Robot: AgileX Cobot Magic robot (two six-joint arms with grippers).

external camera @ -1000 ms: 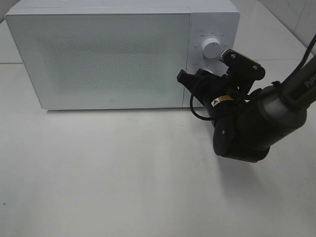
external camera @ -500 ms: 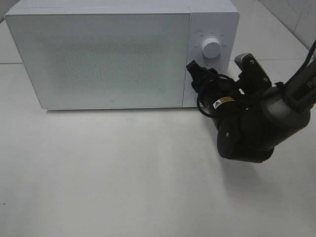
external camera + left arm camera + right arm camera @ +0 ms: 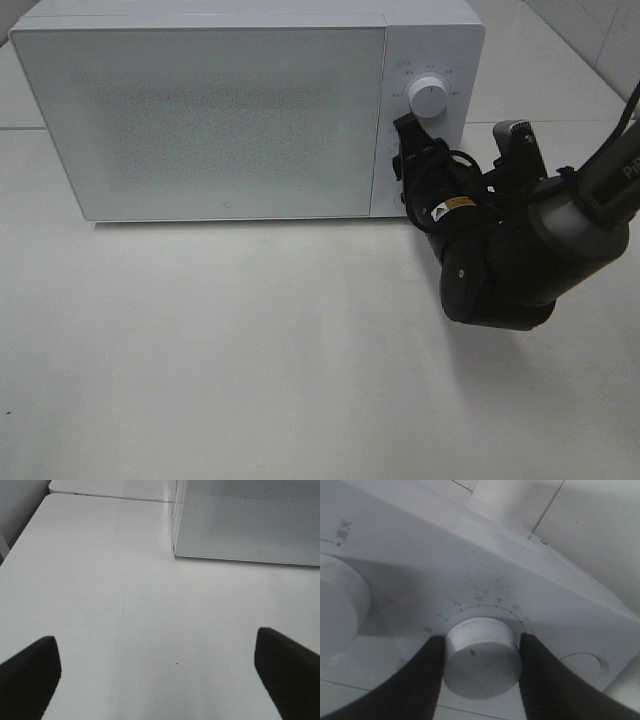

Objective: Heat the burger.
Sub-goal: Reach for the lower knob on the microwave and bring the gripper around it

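The burger is out of view. The white microwave [image 3: 200,110] stands at the back of the table with its door shut. My right gripper [image 3: 428,150] is at the control panel, below the upper dial [image 3: 428,98]. In the right wrist view, its black fingers [image 3: 420,680] press both sides of the round lower knob [image 3: 482,655], which has a red mark and a numbered scale around it. My left gripper [image 3: 160,680] is open and empty over bare table, in front of the microwave's left corner [image 3: 176,555].
The white table [image 3: 250,350] spreads out in front of the microwave. The right arm's dark body [image 3: 510,260] hangs over the table's right side. A second knob [image 3: 340,605] shows beside the held one.
My right gripper has shifted slightly at the control panel and rolled, so its fingers now sit around the lower knob. The left gripper view has no earlier frame.
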